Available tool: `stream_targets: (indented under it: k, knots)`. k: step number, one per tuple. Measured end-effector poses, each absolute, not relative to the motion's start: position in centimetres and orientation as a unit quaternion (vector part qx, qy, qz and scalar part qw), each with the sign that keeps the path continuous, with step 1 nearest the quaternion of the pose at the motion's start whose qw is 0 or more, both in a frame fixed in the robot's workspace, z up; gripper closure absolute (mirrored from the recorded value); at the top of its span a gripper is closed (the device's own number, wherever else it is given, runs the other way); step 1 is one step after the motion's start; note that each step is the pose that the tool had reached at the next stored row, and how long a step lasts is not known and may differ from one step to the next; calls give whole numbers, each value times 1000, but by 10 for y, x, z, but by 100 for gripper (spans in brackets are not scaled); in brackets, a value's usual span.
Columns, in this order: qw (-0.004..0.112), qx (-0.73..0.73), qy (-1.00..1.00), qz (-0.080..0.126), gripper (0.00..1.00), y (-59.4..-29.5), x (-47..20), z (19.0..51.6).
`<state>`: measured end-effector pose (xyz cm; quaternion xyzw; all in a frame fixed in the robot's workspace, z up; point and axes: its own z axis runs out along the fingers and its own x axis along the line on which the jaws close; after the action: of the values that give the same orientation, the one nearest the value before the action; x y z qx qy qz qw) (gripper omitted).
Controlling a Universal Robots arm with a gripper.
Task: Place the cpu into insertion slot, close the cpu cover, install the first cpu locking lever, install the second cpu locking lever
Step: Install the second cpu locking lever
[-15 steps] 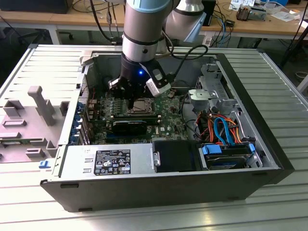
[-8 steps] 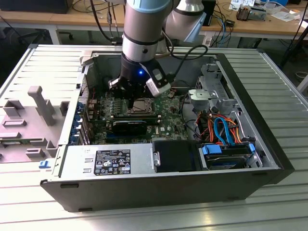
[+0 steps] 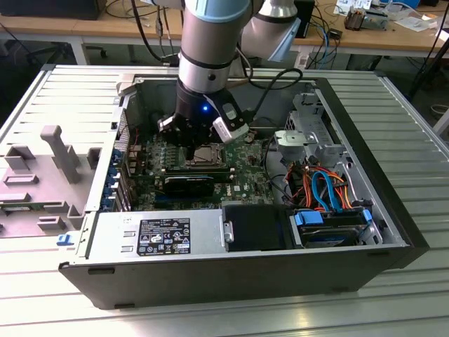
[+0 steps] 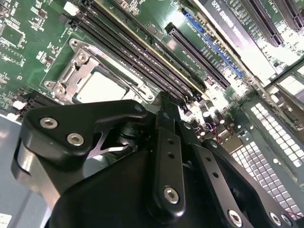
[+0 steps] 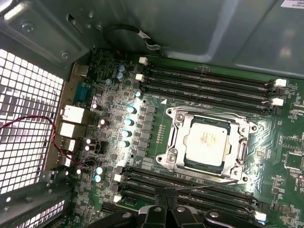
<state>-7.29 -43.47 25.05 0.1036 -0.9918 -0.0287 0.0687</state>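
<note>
**Pincer.** In both wrist views the pincer (image 5: 166, 200) has its fingers drawn together with no gap between them. The tips meet the free end of a thin wire lever (image 5: 209, 184). They appear to be closed on it, though the contact point is partly hidden.

**Task parts.** In the exterior view the pincer (image 3: 191, 151) is low inside the case (image 3: 393, 210). The slot (image 3: 208, 156) lies just beside it at 3 o'clock. The cpu (image 5: 207, 141) is seated flat in the slot (image 5: 164, 157). The cover (image 5: 183, 124) is folded down around it, and the silver top shows through the window.

**Step in hand.** Judged from this, placement and cover closing are done, and a locking lever is being worked. The lever stands clear of the cover edge and is not latched.

**Requirement.** Seating it calls for a downward press with a slight sideways sweep to hook it under its catch. The pincer must stay clear of the memory slots (image 5: 190, 183) alongside.

**Surroundings.** The power supply (image 3: 158, 235) is at 6 o'clock from the pincer.
</note>
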Motion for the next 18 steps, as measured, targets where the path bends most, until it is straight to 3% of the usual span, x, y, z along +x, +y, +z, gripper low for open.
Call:
stream_targets:
  k: [12,18]
  knots:
    - [68,104,-992,-29,89,-435,-79,237]
    - [66,104,-992,-29,89,-435,-79,257]
